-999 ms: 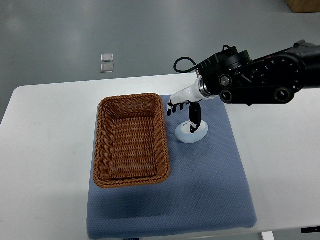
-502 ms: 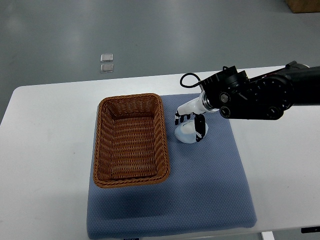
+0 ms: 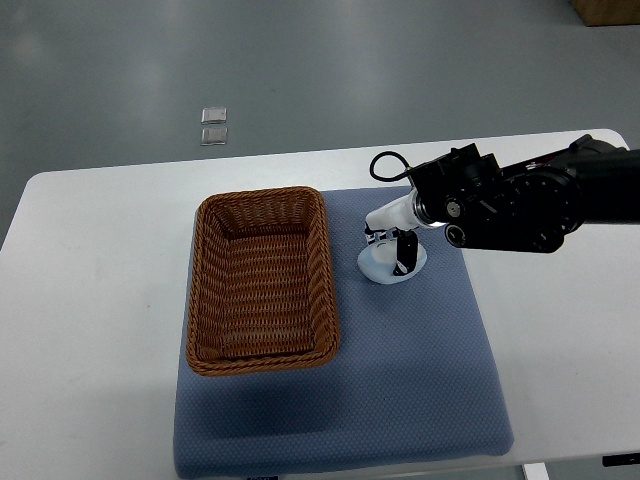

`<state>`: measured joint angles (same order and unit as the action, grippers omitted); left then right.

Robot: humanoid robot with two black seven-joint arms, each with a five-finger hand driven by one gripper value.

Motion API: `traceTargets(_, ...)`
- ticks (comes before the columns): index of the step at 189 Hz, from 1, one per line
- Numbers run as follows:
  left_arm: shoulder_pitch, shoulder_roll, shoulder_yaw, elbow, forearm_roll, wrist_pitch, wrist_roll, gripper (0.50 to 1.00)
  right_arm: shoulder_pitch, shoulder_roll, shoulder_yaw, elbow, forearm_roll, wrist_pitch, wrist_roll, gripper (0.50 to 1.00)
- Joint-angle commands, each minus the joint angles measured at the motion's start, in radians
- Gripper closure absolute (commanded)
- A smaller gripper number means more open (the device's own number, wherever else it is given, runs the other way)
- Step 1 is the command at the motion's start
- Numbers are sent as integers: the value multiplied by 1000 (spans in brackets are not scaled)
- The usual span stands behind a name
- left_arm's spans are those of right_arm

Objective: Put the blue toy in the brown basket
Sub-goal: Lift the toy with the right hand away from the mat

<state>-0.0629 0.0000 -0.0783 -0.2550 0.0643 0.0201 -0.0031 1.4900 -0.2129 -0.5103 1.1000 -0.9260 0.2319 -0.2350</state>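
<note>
The blue textured fabric mat (image 3: pixel 400 380) covers the white desk (image 3: pixel 90 300), probably to cushion and steady things. On it stands the brown rectangular woven wicker basket (image 3: pixel 262 280), empty. Just right of it lies the pale blue, smooth rounded toy (image 3: pixel 385 265), on the mat. The right hand (image 3: pixel 392 243) sits over it, fingers (image 3: pixel 405 254) curled down around the toy, apparently gripping.

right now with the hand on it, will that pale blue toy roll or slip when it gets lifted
The blue toy looks rounded and smooth, so it may slip or roll. The right hand reaches down its sides, so the grip seems deep. It looks small, probably light, and the blue mat should damp rolling.
</note>
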Motion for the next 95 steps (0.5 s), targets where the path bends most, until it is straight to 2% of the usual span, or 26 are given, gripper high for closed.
traceTargets(1,0,0,0,0,0,0,0,500,16,-32,6,11,-1,10,0,875)
traceTargets(21,0,0,0,0,0,0,0,500,99,-79,13,43,1,40,0,873)
traceTargets(63,0,0,0,-4,0,0,0,500,312,-218,13,205,15,112,2,871)
traceTargets(95,0,0,-1,-7,0,0,0,500,400,-312,13,251,13,139,2,871)
